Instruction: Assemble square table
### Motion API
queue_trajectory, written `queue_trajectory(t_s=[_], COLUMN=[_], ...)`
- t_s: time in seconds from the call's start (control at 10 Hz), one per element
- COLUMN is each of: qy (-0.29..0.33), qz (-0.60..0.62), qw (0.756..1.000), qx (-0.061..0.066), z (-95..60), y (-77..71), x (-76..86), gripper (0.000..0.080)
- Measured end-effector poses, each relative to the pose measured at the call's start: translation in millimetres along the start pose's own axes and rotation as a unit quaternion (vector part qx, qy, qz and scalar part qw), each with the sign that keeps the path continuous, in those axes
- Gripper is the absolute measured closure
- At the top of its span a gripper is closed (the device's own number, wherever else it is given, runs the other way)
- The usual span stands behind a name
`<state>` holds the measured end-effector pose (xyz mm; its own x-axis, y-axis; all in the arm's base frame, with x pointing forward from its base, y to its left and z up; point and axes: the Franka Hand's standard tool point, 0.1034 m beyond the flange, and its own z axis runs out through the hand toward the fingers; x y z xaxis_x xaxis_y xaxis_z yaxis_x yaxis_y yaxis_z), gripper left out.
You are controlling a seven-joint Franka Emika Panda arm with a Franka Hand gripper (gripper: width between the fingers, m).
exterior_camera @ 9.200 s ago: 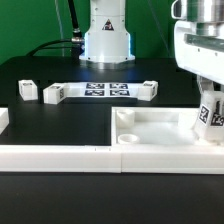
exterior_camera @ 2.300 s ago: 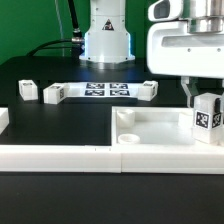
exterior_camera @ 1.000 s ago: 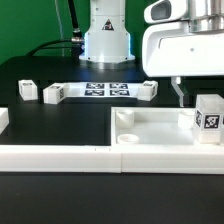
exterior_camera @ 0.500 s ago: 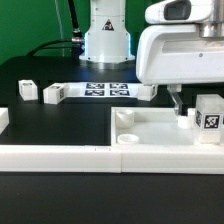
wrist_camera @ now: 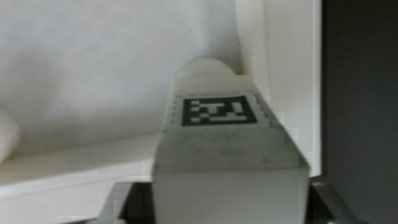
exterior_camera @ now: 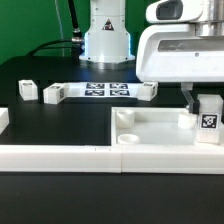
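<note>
**Fingers now on the upright leg at the table-top corner**

**Change noted.** The square table top (exterior_camera: 160,126) lies rim-up on the black surface (exterior_camera: 60,125), at the exterior view's right, and has not moved over the last second. The arm's white hand body has moved. A second ago it was already over the leg, with the fingers open around it. It has since shifted only slightly and still sits directly over the leg (exterior_camera: 209,120). The fingers (exterior_camera: 189,98) have closed in to roughly the leg's own width.

**Position.** The leg stands upright inside the table top, at the corner on the exterior view's right. In the wrist view the leg (wrist_camera: 222,150) fills the whole span between the two dark fingers (wrist_camera: 135,205), one on each flank, with no gap visible. Its tag (wrist_camera: 219,108) sits centred between them, and the rim wall runs just beside it.

**Assessment.** The fingers are judged closed on the leg, held part-open only by its width. A grasp on a leg already standing in its corner suggests it is partway through being screwed in. Whether it is seated cannot be told. Other loose leg blocks (exterior_camera: 53,94) lie near the marker board (exterior_camera: 100,90), so most of the assembly is judged outstanding.
</note>
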<state>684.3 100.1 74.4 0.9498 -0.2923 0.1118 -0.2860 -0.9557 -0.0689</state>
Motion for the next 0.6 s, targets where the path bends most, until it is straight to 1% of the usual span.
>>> queue_trajectory(t_s=[0.1, 0.3, 0.4, 0.5, 0.6], qy=[0.0, -0.005, -0.013, -0.029, -0.05], qz=[0.045, 0.218, 0.318, 0.438, 0.52], qw=[0.999, 0.976, 0.948, 0.899, 0.853], qx=[-0.001, -0.011, -0.009, -0.001, 0.01], z=[0.6, 0.4, 0.3, 0.7, 0.9], y=[0.9, 3.9, 5.0, 7.0, 8.4], x=[0.0, -0.5, -2.1, -3.9, -4.7], gripper=[0.0511, 0.0511, 0.0511, 0.0511, 0.0509])
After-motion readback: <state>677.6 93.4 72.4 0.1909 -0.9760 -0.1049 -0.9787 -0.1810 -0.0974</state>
